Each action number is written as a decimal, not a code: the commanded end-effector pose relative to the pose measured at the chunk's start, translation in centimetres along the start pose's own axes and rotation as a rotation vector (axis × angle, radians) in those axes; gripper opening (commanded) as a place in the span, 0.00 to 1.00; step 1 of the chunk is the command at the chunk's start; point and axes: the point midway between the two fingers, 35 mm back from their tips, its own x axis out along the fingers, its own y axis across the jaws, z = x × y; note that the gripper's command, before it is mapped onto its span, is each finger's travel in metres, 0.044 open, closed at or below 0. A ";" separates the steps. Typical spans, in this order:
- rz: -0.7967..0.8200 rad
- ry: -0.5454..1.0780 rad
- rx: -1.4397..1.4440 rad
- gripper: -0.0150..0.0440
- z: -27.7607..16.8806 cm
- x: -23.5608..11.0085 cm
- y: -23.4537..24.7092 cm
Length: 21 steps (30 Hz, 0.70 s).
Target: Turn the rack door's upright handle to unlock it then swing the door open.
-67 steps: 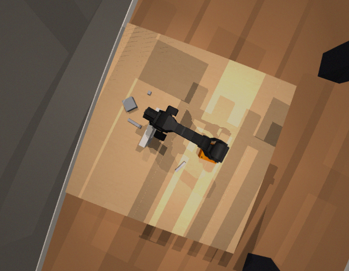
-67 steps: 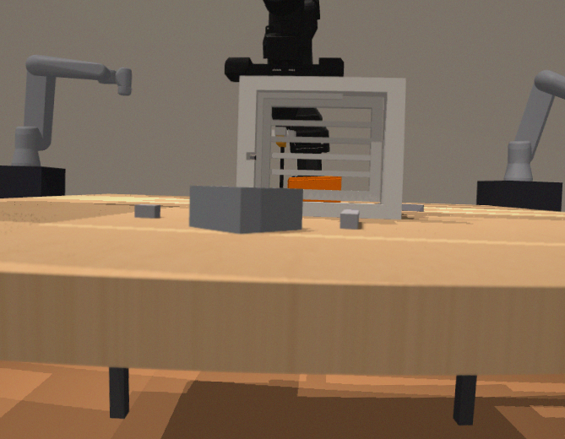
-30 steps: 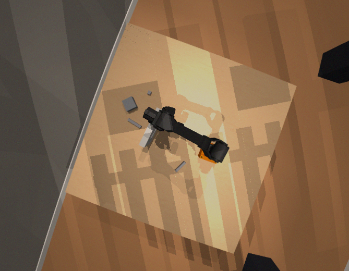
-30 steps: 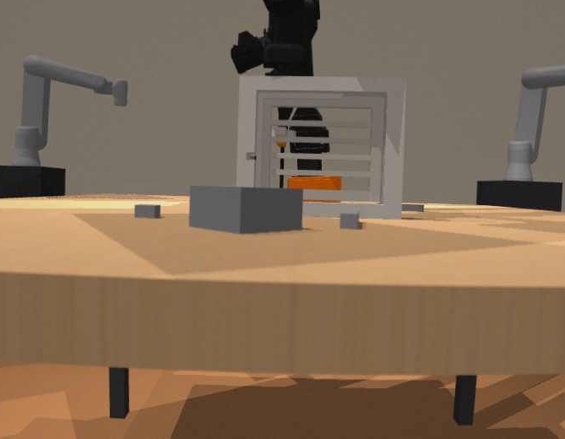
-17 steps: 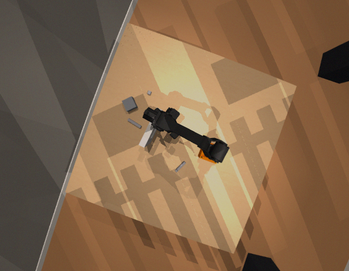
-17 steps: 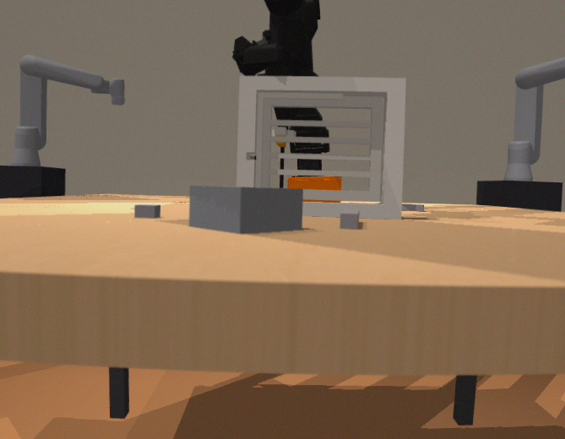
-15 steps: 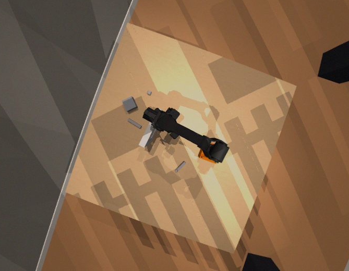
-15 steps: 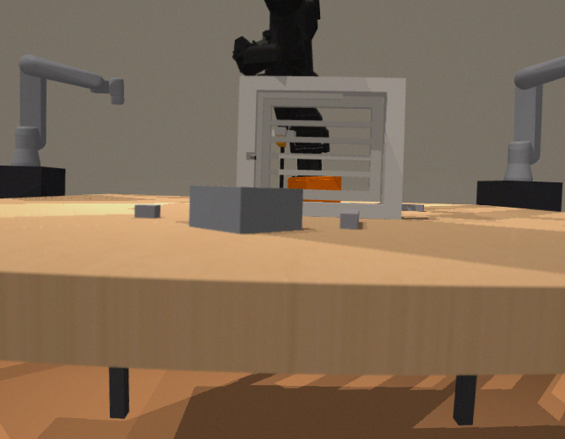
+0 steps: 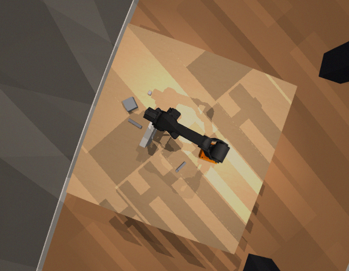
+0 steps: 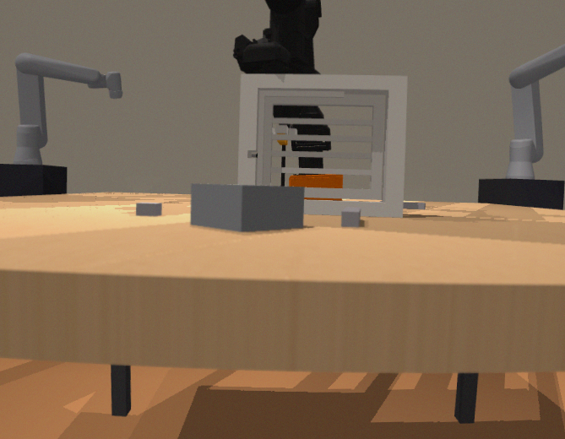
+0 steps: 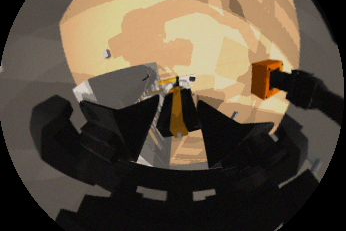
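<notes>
The pale grey frame (image 9: 146, 137) (image 10: 396, 140) (image 11: 122, 84) stands upright on the table. Its slatted door (image 10: 377, 131) sits within the frame's opening and looks shut. The handle (image 10: 282, 140) shows through the slats on the arm's side, with pale and orange parts over a thin black upright part; its exact turn cannot be told. My gripper (image 11: 178, 100) is partly open, points down and is high up near the frame's top, above the handle. An orange strip shows between the fingertips in the wrist view, but nothing is gripped. In the exterior view the frame hides the fingertips.
A grey block (image 9: 130, 103) (image 10: 219, 206), a small cube (image 9: 149, 93) (image 10: 149, 208) (image 11: 106, 53) and a grey bar (image 9: 134, 123) (image 10: 350, 217) lie beyond the frame. Another bar (image 9: 180, 167) (image 11: 234, 115) lies near my orange base (image 9: 205, 157) (image 10: 315, 181) (image 11: 261, 78).
</notes>
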 end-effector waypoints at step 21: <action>0.005 -0.004 -1.057 0.74 0.0 -0.1 0.1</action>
